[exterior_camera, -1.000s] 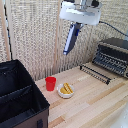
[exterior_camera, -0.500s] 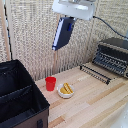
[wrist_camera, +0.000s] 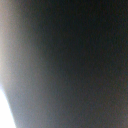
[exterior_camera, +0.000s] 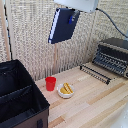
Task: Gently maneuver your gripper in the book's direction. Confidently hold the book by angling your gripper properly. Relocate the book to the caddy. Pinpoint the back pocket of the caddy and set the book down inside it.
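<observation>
The dark navy book (exterior_camera: 62,25) hangs high in the air, tilted, near the top of the exterior view. My gripper (exterior_camera: 73,15) is shut on its upper edge, with the white end piece partly cut off by the frame's top. The black fabric caddy (exterior_camera: 20,100) sits on the table at the exterior view's lower left, with a divider crossing its inside; its back pocket cannot be made out clearly. The book is well above the caddy and toward the exterior view's right of it. The wrist view is filled by a dark blur, with a pale strip at one side.
A red cup (exterior_camera: 50,83) and a small white bowl with yellow food (exterior_camera: 65,90) stand on the wooden table (exterior_camera: 95,102) just beside the caddy. A black-and-silver toaster oven (exterior_camera: 113,55) with a dark rack (exterior_camera: 95,73) in front of it sits at the exterior view's right.
The gripper and book have risen and shifted toward the exterior view's left, closer to the caddy's side. The book's broad face now shows more.
</observation>
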